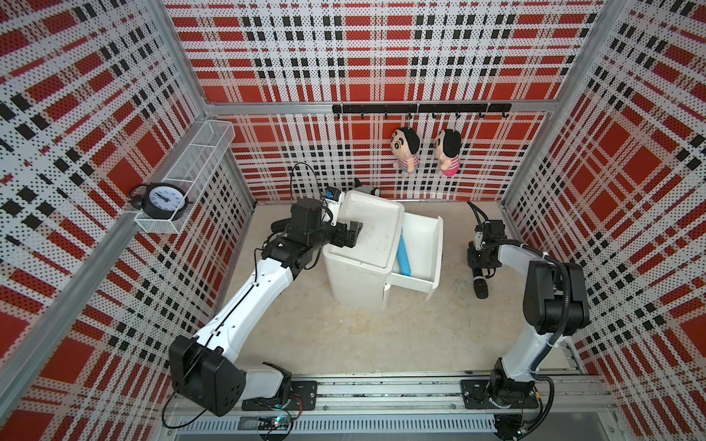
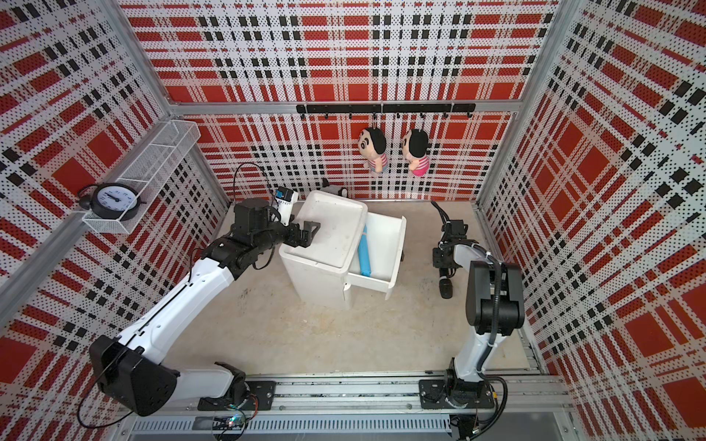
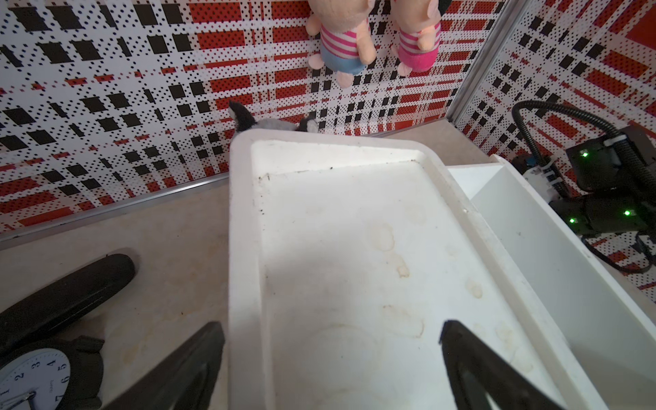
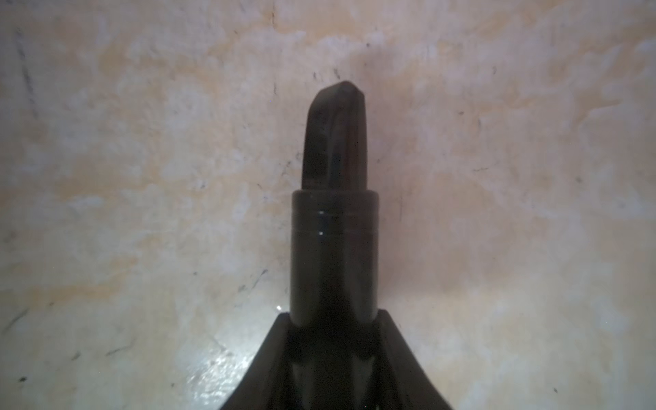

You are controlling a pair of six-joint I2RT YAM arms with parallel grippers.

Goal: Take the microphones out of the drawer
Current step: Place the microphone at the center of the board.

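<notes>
Our right fingers [image 4: 275,349] pinch the black microphone [image 4: 333,248] low over the bench [image 1: 344,332], just outside the open drawer [image 1: 435,252] where we see a blue tube [image 1: 403,252] lying; our left fingers [image 3: 202,355] stand spread above the white cabinet [image 3: 355,248]

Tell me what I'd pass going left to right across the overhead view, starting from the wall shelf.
alarm clock → white cabinet → blue tube lying in the open drawer → microphone, outside the drawer, held in the right gripper.
</notes>
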